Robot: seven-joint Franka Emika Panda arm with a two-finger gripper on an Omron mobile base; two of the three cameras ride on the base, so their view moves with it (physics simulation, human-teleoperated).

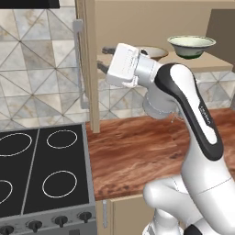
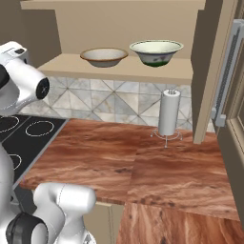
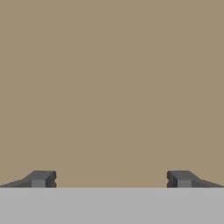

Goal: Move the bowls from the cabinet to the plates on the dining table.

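Two bowls stand on the shelf of the open cabinet (image 2: 119,69). The cream bowl with the tan rim (image 2: 104,56) is on the left, and the arm partly covers it (image 1: 155,51) in the left base view. The deeper pale green-white bowl (image 2: 156,51) (image 1: 191,46) sits to its right. My gripper (image 1: 104,58) is at shelf height, left of the cream bowl and apart from it, pointing at the inside of the cabinet's open left door (image 1: 94,69). In the hand view my gripper (image 3: 111,179) is open, its fingertips (image 3: 41,178) wide apart with nothing between them, facing a plain tan surface. The plates and the dining table are out of view.
A black stove (image 1: 41,170) adjoins the reddish wood counter (image 1: 137,151) under the cabinet. A paper towel roll (image 2: 169,113) stands on the counter at the back, below the green-white bowl. An open cabinet door with a silver bar handle (image 2: 228,71) juts out at the right.
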